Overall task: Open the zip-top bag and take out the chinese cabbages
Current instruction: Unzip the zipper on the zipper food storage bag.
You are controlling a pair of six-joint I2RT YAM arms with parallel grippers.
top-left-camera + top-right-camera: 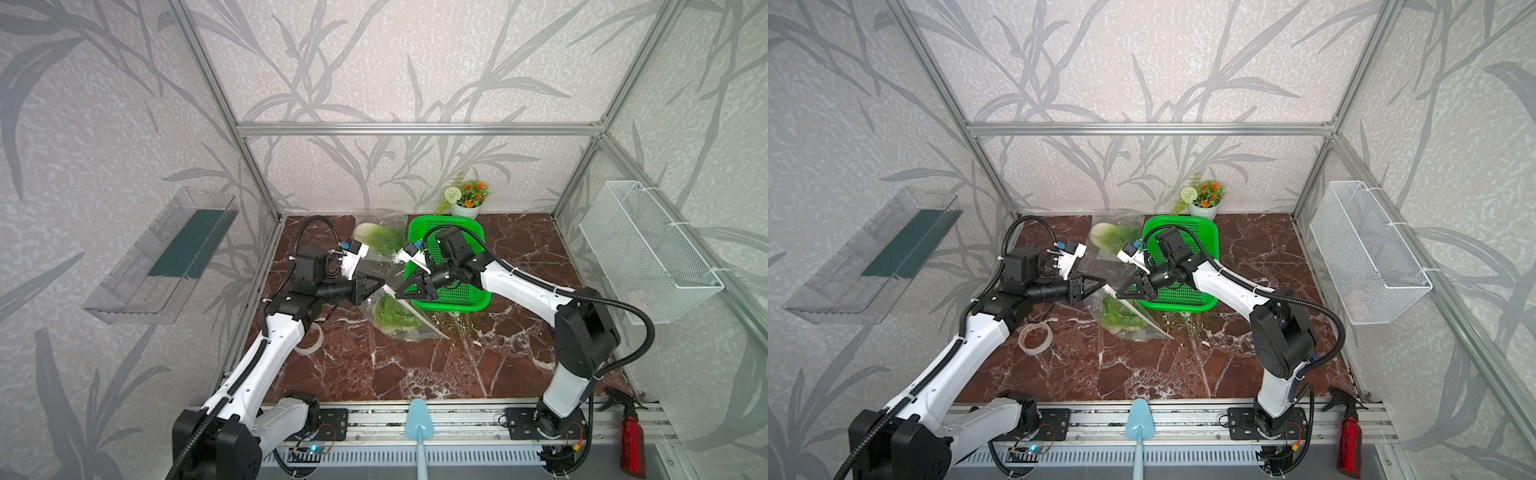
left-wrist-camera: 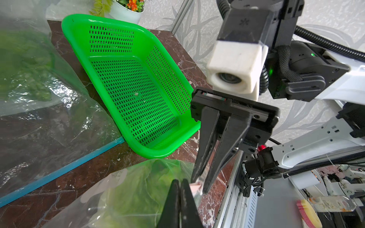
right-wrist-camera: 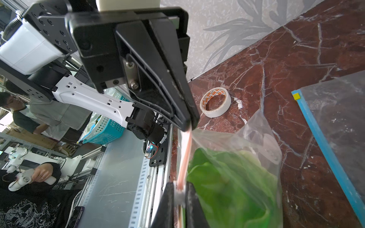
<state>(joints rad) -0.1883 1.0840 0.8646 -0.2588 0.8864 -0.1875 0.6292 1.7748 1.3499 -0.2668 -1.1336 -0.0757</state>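
We clench left fingers [image 1: 370,286] and right fingers [image 1: 411,289] tip-to-tip on the zip-top bag [image 3: 256,142] seal above the bench [image 1: 415,374] centre (opposite lips, we judge); its chinese cabbage [image 1: 395,316] lies just below, seal running toward the front edge.

From my station the zip-top bag [image 3: 246,142] reads as thin clear plastic, glossy and wrinkled, with a pink seal strip. The counter [image 1: 415,365] is polished red-brown marble, veined white. The basket [image 2: 128,94] is shiny green perforated plastic. The left pincer [image 1: 383,284] and right pincer [image 1: 397,296] look matt black plastic; the tape roll [image 3: 215,112], matt paper.
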